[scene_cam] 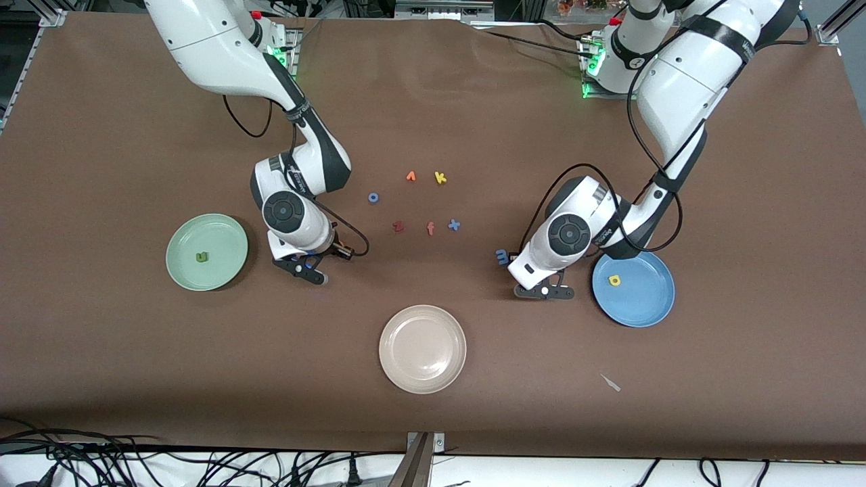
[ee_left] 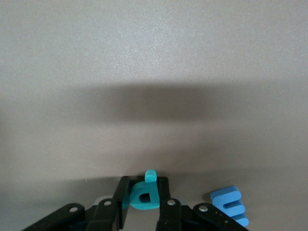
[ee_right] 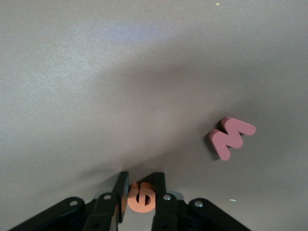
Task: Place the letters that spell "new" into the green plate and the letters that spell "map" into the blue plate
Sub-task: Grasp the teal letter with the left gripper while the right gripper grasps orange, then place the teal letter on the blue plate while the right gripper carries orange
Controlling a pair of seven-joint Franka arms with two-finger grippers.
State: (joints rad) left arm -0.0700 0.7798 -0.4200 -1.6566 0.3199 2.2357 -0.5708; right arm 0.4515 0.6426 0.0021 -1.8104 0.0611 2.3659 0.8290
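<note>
Teal foam: the p (ee_left: pixel 145 194) is clamped between the left end effector's (ee_left: pixel 144 204) fingers, low over the table (scene_cam: pixel 101 149) just beside the blue plate (scene_cam: pixel 649 308); the blue m (ee_left: pixel 230 204) lies on the table beside it. The right end effector (ee_right: pixel 140 198) is clamped on the orange e (ee_right: pixel 141 197), beside the green plate (scene_cam: pixel 223 270); the pink w (ee_right: pixel 231 137) lies near.

Status: the green n (scene_cam: pixel 201 256) lies in the green plate, the yellow a (scene_cam: pixel 614 280) in the blue plate. Several letters remain undelivered.

A brown table (scene_cam: pixel 135 372) with black cables (scene_cam: pixel 135 467) along its near edge.
</note>
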